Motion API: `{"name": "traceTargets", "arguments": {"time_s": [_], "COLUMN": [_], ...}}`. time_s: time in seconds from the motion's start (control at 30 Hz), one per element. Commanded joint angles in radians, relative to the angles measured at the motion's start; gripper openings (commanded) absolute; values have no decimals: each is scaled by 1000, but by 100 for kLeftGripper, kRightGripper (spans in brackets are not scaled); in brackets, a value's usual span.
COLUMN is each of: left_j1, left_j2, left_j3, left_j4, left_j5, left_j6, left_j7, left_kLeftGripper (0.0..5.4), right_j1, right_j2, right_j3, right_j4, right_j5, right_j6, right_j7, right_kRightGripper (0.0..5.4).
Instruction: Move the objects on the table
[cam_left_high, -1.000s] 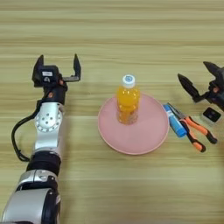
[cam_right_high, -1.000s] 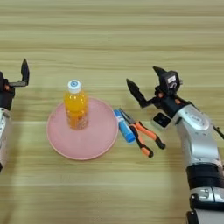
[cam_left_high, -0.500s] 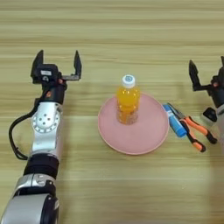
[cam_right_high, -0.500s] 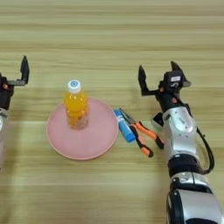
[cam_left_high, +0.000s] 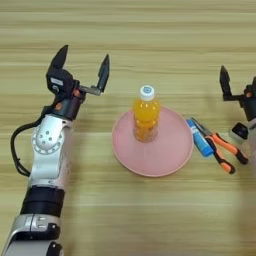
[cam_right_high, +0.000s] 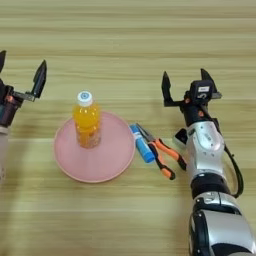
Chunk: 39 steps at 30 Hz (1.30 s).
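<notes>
Left eye view: the left gripper (cam_left_high: 82, 62) is raised over the surface (cam_left_high: 150, 30), its two black fingers spread wide apart and holding nothing; it stands up and to the left of the pink plate (cam_left_high: 170, 160), well apart from it. Right eye view: the right gripper (cam_right_high: 186, 82) likewise has its fingers parted and empty, poised above and to the right of the orange-handled pliers (cam_right_high: 162, 155).

The orange-drink bottle (cam_left_high: 145, 116) stands upright with its white cap on, in the left half of the plate; no label text or brand can be read on it. Just beside the plate's right rim lies the blue stick (cam_right_high: 141, 144), slanted, with the pliers just beside it on its right, jaws toward the far side and handles pointing near and right. A small dark-and-white object (cam_right_high: 180, 137) rests on the surface beside the right forearm, just right of the pliers; its nature cannot be told. Nothing lies between the left gripper and the plate.
</notes>
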Motion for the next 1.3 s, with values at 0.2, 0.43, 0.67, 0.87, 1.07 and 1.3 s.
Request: {"name": "traceTargets", "arguments": {"time_s": [0.2, 0.43, 0.67, 0.87, 1.07, 1.3], "left_j1": [40, 52, 53, 48, 46, 53], "left_j2": [5, -6, -11, -11, -8, -2], "left_j3": [-65, -121, -172, -194, -197, -206], "left_j4": [-152, -177, -156, -131, -110, -91], "left_j5": [-25, -31, -9, 1, -16, -8], "left_j6": [90, 133, 143, 155, 210, 252], "left_j7": [-72, -117, -148, -160, -176, -199], "left_kLeftGripper": [540, 540, 540, 540, 540, 540], "right_j1": [-27, -28, -30, -32, -32, -31], "right_j2": [7, 7, 10, 13, 15, 14], "right_j3": [4, 3, -1, -1, 0, -1], "right_j4": [26, 25, 27, 29, 27, 25], "right_j5": [-8, -6, 0, -1, -3, -2], "right_j6": [-13, -11, -3, -3, -3, -2], "right_j7": [-6, -4, -4, -7, -9, -8], "right_kRightGripper": [536, 536, 536, 536, 536, 536]}}
